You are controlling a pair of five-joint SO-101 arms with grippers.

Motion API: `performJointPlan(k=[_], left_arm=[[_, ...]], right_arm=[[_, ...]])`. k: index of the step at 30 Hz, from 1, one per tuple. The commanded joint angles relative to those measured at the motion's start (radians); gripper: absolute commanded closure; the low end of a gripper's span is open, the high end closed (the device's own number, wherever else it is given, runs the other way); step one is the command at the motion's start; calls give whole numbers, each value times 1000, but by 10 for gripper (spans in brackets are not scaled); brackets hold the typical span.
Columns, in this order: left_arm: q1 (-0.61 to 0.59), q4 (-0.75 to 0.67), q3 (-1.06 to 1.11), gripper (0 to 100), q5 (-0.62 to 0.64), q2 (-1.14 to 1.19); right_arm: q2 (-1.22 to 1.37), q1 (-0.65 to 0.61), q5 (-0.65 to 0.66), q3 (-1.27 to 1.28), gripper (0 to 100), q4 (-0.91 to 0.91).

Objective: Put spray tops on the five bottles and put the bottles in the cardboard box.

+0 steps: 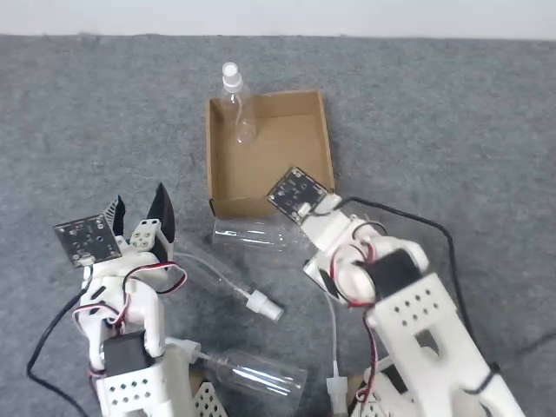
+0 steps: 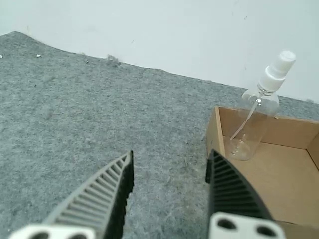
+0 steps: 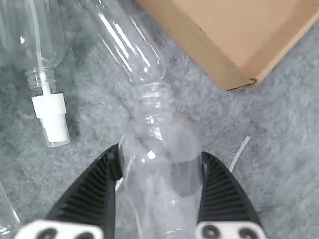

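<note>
Farthest from the cardboard box [image 1: 326, 143], down by the arm bases, a clear bottle [image 1: 256, 375] and a loose spray top [image 1: 334, 384] with its long tube lie on the grey carpet [image 1: 452, 113]. Closer to the box lies a second bottle [image 1: 213, 274] with a white sprayer at its neck. The left gripper [image 1: 139, 196] hangs off the box's near left corner, jaws spread wide and holding nothing. Just outside the box's near wall, the right gripper [image 3: 160, 151] is clamped on an uncapped bottle [image 3: 154, 124], one jaw against each side, with the open neck pointing away from the wrist. Inside the box, at its far left corner, one finished bottle [image 1: 239, 109] leans on the wall.

By my reckoning one of five is boxed and the capping step is in hand. The next move calls for the free left gripper to fetch a spray top and feed its tube into that open neck.
</note>
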Motion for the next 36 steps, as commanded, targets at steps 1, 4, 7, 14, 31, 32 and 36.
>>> performJointPlan(k=[1,4,7,14,31,32,36], left_arm=[[-3,-35,-8,776,-8,-15],[-3,-35,-8,776,-8,-15],[-3,-35,-8,776,-8,-15],[-3,-35,-8,776,-8,-15],[5,-32,-19,776,-6,-15],[5,-31,-22,776,-6,-15],[5,-29,-27,776,-6,-15]], right_arm=[[-110,1,-20,12,939,12],[-173,1,-20,44,983,2],[-219,1,-18,66,991,2],[-265,2,-20,129,991,-61],[-266,104,-57,143,991,-125],[-266,111,-66,143,991,-128],[-266,120,-71,146,991,-133]])
